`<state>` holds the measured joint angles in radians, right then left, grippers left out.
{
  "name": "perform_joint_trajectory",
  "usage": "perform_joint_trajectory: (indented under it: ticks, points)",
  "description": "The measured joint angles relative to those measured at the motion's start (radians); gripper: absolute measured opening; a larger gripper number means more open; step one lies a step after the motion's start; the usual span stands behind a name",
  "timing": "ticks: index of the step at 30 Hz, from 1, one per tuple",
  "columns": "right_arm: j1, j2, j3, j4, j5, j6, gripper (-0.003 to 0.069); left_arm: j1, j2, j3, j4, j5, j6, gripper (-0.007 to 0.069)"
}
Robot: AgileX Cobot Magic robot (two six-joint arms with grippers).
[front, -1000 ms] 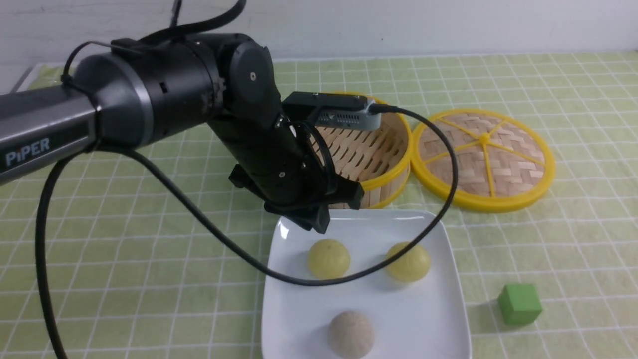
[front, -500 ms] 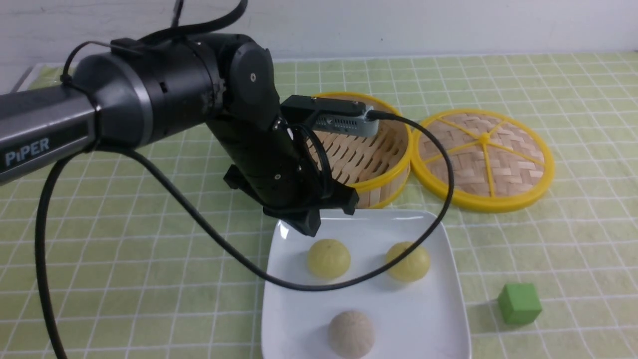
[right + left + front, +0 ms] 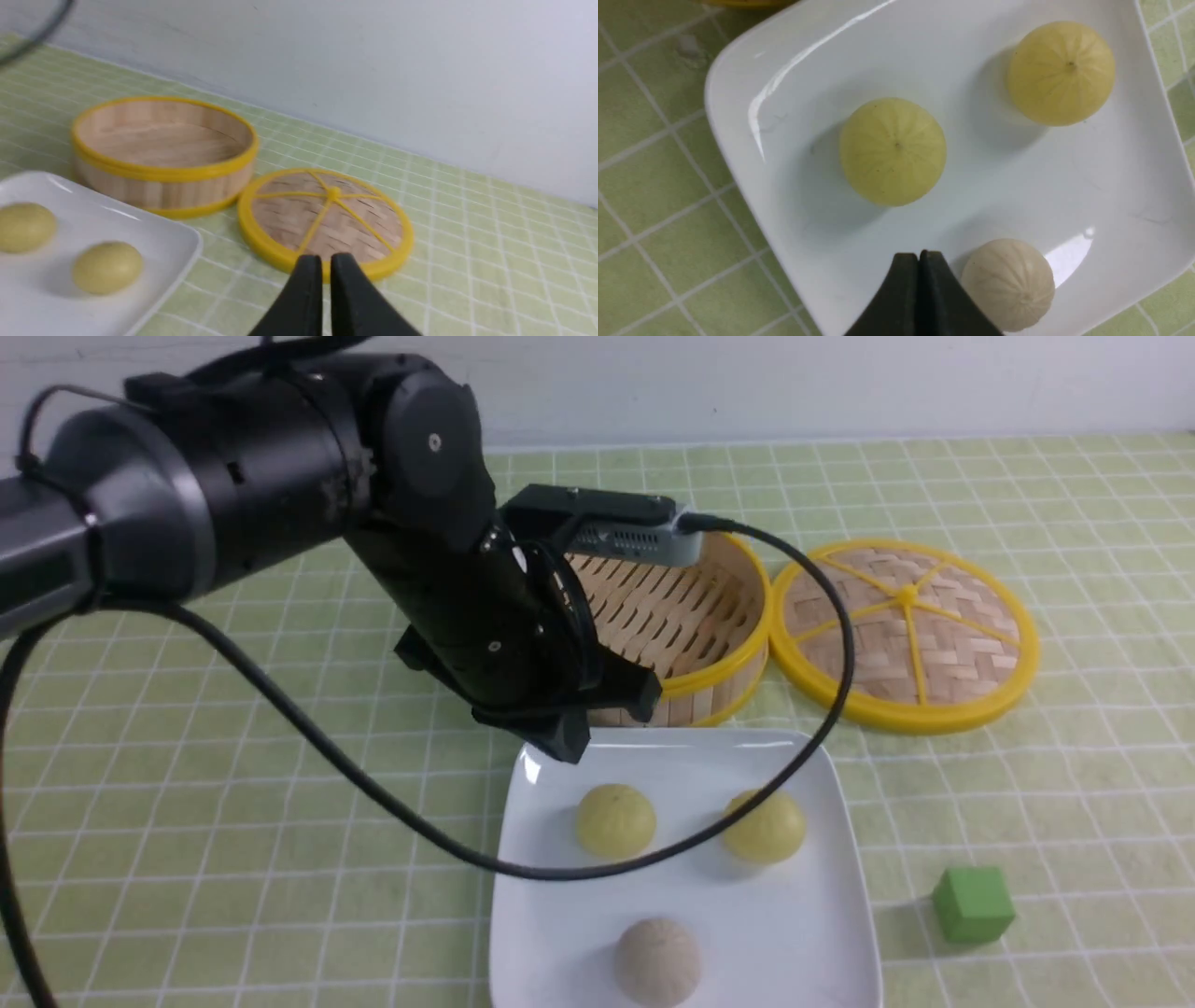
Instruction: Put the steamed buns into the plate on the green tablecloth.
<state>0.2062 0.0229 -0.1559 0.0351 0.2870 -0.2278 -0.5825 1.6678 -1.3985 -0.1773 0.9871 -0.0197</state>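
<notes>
Two pale yellow steamed buns (image 3: 614,819) (image 3: 766,826) lie in the far half of the white square plate (image 3: 822,933) on the green tablecloth (image 3: 233,784). My left gripper (image 3: 565,747) is shut and empty, hanging above the plate's far left corner. In the left wrist view its tips (image 3: 919,255) are above the plate (image 3: 784,140), clear of both yellow buns (image 3: 893,150) (image 3: 1062,72). My right gripper (image 3: 325,259) is shut and empty, outside the front view. Its view shows the buns (image 3: 25,226) (image 3: 107,267) in the plate (image 3: 154,238).
A grey-brown speckled bun (image 3: 657,959) lies at the plate's near edge. An empty bamboo steamer basket (image 3: 709,616) stands behind the plate, with its lid (image 3: 906,630) flat to the right. A small green cube (image 3: 973,903) sits right of the plate. The left arm's cable loops over the plate.
My left arm has risen a little and shifted slightly to the left, still over the plate. The buns have not moved.
</notes>
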Motion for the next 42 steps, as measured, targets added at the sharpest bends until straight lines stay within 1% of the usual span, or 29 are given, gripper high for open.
perform_joint_trajectory:
  ticks: [4, 6, 7, 8, 12, 14, 21, 27, 32, 35, 39, 42]
  points:
    - [-0.101, -0.034, 0.122, -0.023, -0.014, -0.001, 0.0061, 0.0, -0.1, 0.0, 0.02, 0.038, -0.001, 0.0002]
    - [-0.124, -0.035, 0.152, -0.026, -0.016, -0.001, 0.0062, -0.001, -0.127, 0.0, 0.028, 0.057, -0.001, 0.0002]
    - [-0.142, -0.035, 0.172, -0.027, -0.011, -0.001, 0.0064, -0.001, -0.158, 0.0, 0.044, 0.094, -0.001, 0.0002]
    - [-0.152, -0.035, 0.181, -0.029, 0.008, -0.001, 0.0066, -0.001, -0.196, 0.0, 0.058, 0.139, -0.001, 0.0002]
    - [-0.158, -0.035, 0.181, -0.029, 0.045, -0.001, 0.0071, -0.001, -0.288, 0.0, 0.086, 0.233, -0.021, 0.0002]
    - [-0.158, -0.035, 0.181, -0.029, 0.065, -0.001, 0.0075, -0.001, -0.331, 0.0, 0.107, 0.251, -0.04, 0.0002]
    - [-0.158, -0.035, 0.181, -0.029, 0.077, -0.001, 0.0083, -0.001, -0.442, 0.002, 0.177, 0.251, -0.098, 0.0002]
    - [-0.158, -0.035, 0.181, -0.027, 0.08, 0.002, 0.009, -0.001, -0.511, 0.063, 0.183, 0.251, -0.121, 0.0002]
    - [-0.158, -0.035, 0.181, -0.006, 0.079, 0.098, 0.0095, -0.001, -0.561, 0.186, 0.188, 0.25, -0.129, 0.0003]
    - [-0.158, -0.035, 0.18, -0.003, 0.097, 0.18, 0.0099, -0.001, -0.617, 0.259, 0.196, 0.221, -0.131, 0.0004]
    - [-0.158, -0.035, 0.179, -0.003, 0.104, 0.203, 0.0104, -0.001, -0.705, 0.328, 0.197, 0.193, -0.135, 0.0002]
    - [-0.158, -0.035, 0.177, -0.003, 0.109, 0.208, 0.011, -0.001, -0.834, 0.446, 0.197, 0.124, -0.152, 0.0002]
